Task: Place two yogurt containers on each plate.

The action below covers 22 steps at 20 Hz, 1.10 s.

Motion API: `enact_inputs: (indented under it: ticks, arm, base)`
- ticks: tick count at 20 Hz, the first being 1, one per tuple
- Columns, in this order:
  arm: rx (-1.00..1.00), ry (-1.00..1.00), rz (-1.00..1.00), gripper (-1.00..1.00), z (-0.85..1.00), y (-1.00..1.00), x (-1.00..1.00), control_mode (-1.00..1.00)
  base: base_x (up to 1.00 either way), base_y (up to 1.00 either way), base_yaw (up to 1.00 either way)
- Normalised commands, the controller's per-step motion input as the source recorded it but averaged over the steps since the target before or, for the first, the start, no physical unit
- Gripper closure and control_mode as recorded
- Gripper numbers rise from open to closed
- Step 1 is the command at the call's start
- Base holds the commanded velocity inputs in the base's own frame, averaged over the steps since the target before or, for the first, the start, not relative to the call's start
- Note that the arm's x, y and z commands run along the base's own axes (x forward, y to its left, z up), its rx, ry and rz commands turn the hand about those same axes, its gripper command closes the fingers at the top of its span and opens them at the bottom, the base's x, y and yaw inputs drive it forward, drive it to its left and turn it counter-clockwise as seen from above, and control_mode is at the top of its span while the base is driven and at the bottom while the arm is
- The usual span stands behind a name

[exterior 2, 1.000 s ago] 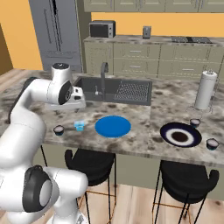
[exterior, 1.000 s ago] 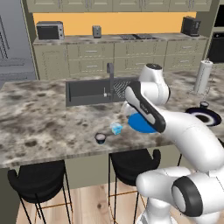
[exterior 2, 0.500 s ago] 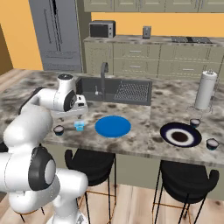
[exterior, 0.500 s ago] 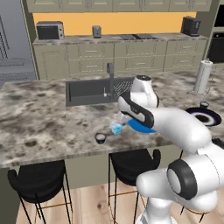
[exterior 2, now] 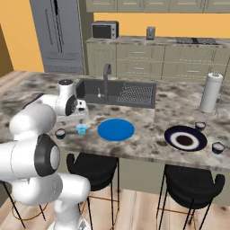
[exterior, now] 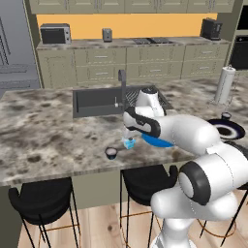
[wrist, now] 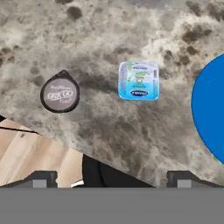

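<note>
At the bottom of the hand view the gripper (wrist: pixel 111 177) had its jaws spread wide with nothing between them, the two dark tips standing far apart at the lower left and lower right. Above them, near the middle of that frame, the pale blue yogurt cup (wrist: pixel 138 80) sat on the speckled counter (wrist: pixel 131 131), and a round dark yogurt cup (wrist: pixel 60 94) with a whitish lid lay to its left, near but not touching. The edge of the blue plate (wrist: pixel 212 109) curved in at the right side of the frame, bare and apart from both cups. In the left base view the gripper (exterior: pixel 129 134) hung just above the pale blue cup at mid-frame, with the dark cup below and to its left by the counter's front edge. In the right base view the blue plate lay at the centre, the two cups to its left under the hand. Further right, the dark plate (exterior 2: pixel 185 138) with its pale ring rested on the counter, one more dark cup (exterior 2: pixel 200 126) just beyond its upper right rim and another (exterior 2: pixel 218 147) just off its right edge, neither on it. Beyond those stood a paper towel roll (exterior 2: pixel 211 92), and the sink (exterior 2: pixel 117 91) lay in the upper middle of the frame.
</note>
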Motion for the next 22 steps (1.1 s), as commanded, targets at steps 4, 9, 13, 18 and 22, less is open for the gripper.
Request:
enact_inputs:
  ticks: [4,9,13,18,22]
  arm:
    - [0.05,0.0,-0.08,-1.0,-0.27,0.0,0.25,-1.0]
    - [0.05,0.0,-0.01,-1.0,-0.23,0.0,0.31,-1.0]
    - [0.0,0.0,0.0,-1.0,-0.23,0.0,0.28,-1.0]
    - [0.0,0.0,0.0,-1.0,-0.16,0.0,0.35,-1.0]
    - [0.0,0.0,0.0,-1.0,-0.24,0.0,0.3,-1.0]
  base:
    - [0.0,0.0,0.0]
    - [0.0,0.0,0.0]
    - [0.0,0.0,0.0]
    - [0.0,0.0,0.0]
    - [0.0,0.0,0.0]
